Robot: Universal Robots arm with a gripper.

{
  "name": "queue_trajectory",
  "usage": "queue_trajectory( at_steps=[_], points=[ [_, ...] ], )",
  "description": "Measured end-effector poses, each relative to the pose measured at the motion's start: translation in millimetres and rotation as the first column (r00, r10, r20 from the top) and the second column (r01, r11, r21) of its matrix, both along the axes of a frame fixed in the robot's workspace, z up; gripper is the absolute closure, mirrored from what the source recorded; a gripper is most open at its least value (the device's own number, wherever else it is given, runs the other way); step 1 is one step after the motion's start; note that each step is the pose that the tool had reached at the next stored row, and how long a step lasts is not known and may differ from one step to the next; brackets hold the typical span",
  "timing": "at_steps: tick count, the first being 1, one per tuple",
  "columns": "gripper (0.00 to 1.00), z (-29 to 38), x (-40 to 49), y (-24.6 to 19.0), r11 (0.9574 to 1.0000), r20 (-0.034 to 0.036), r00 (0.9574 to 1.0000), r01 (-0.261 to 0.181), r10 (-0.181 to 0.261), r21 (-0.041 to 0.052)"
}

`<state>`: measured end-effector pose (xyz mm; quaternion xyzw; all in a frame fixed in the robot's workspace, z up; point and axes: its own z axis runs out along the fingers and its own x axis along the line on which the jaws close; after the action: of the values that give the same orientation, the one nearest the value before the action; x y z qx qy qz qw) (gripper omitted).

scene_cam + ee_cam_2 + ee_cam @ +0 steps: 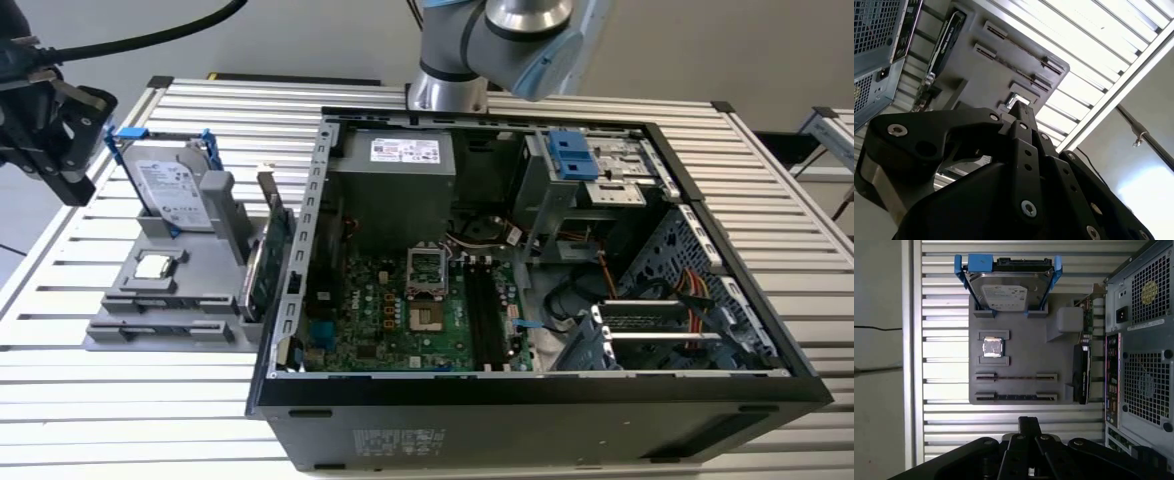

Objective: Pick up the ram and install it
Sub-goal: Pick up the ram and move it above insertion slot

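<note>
While I am standing by the slatted table [54, 270], the gripper [70, 185] is hanging at the exterior view's far left, raised off the surface and touching nothing. Its fingers [1029, 424] are pressing together tip to tip, and nothing is showing between them in either wrist view. Just to its right, a grey holder [134, 335] is lying on the table, carrying a silver hard drive [174, 185] that is leaning in a blue-clipped frame, and a small square chip [155, 266] that is sitting flat in front of it. The ram [1016, 396] appears to be resting edge-on in one of the holder's two long slots, a thin dark strip in the first wrist view, apart from the fingertips, which are showing against the table slats short of the holder. A green circuit card [274, 250] is standing upright along the holder's edge closest to the computer. Further right, the open computer case [534, 410] is lying on its side, exposing the motherboard [400, 320] and its black memory slots [483, 315]. Behind the case, the robot arm [501, 35] is rising out of the picture.
</note>
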<state>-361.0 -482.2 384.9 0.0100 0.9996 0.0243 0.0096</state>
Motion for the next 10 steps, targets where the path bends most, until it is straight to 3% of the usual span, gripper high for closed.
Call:
queue_trajectory(
  at_steps=[10],
  points=[
    [1.0,0.0,0.0,0.0,0.9988,0.0001,0.9988,-0.049,0.049,0.0001]
  ],
)
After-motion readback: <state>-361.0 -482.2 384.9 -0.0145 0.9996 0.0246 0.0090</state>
